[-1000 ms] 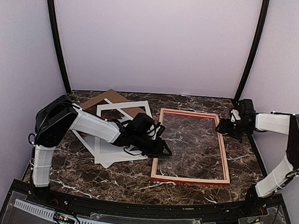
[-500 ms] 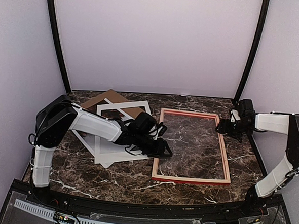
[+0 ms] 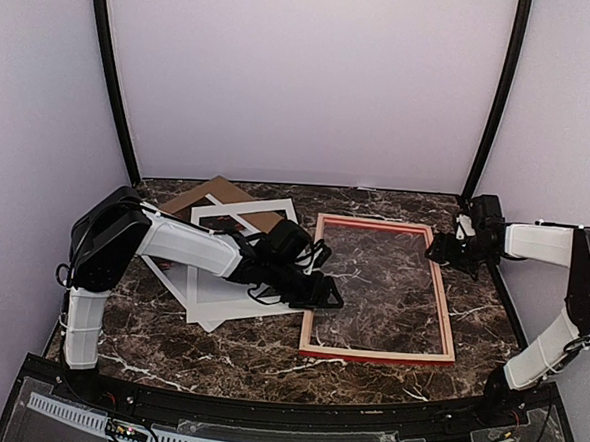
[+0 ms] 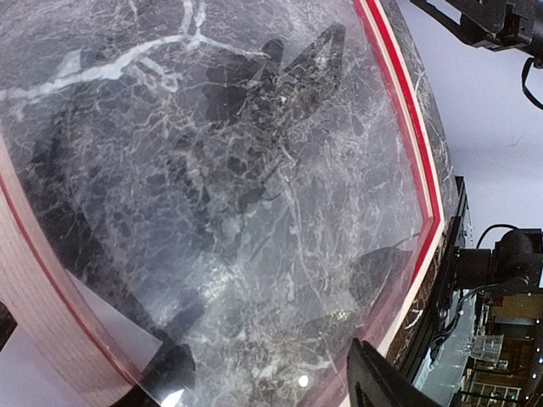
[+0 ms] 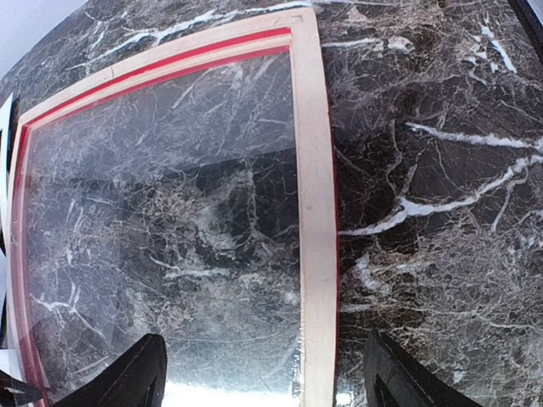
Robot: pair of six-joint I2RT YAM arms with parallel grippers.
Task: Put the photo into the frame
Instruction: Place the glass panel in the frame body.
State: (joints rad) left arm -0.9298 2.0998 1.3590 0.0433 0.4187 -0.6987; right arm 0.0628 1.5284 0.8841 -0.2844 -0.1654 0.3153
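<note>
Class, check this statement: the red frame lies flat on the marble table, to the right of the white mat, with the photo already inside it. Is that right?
Not quite. The frame is empty: the marble table shows through its pane, as the top external view shows. It does lie flat, to the right of the white mat.

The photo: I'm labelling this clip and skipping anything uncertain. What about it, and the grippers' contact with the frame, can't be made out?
- Photo: top external shows only a reddish patch in the white mat's window; the mat covers the rest.
- Left gripper: black against the dark table in top external; left wrist's bottom edge shows only its fingertips, so contact with the frame is unclear.
- Right gripper: tiny in top external; right wrist shows only its fingertips.
</note>
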